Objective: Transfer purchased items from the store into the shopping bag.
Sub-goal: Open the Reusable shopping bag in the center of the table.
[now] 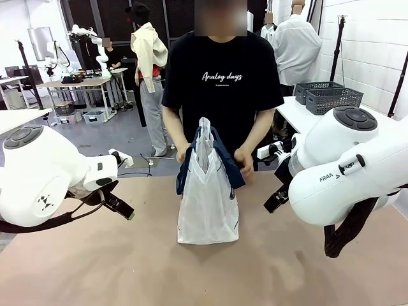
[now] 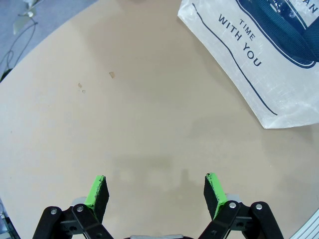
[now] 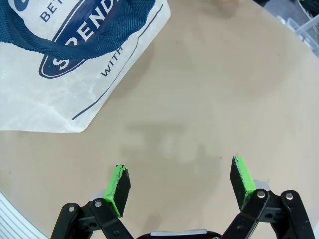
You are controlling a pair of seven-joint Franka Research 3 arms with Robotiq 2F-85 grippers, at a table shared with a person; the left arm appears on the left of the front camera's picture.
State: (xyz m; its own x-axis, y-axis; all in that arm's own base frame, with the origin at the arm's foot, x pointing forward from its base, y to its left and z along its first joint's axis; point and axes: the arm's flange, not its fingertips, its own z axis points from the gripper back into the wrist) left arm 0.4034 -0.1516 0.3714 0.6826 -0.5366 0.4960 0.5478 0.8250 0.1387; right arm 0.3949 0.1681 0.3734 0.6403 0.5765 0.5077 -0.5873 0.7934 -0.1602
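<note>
The shopping bag (image 1: 207,204), frosted clear plastic with navy strap handles, stands upright mid-table. Its navy lettering fills a corner of the left wrist view (image 2: 259,59), and its round logo a corner of the right wrist view (image 3: 75,55). A person's hands (image 1: 243,159) rest at the bag's top, by the handles. My left gripper (image 1: 124,209) (image 2: 155,181) hovers open over bare table to the bag's left. My right gripper (image 1: 278,197) (image 3: 179,172) hovers open to the bag's right. Both are empty. The purchased items are out of view. I cannot tell whether the store is among the baskets at the back.
The tan tabletop (image 1: 127,268) is bare around the bag. The person (image 1: 223,83) stands at the far edge behind it. Dark grey lattice baskets (image 1: 328,97) sit on a white side table at the back right.
</note>
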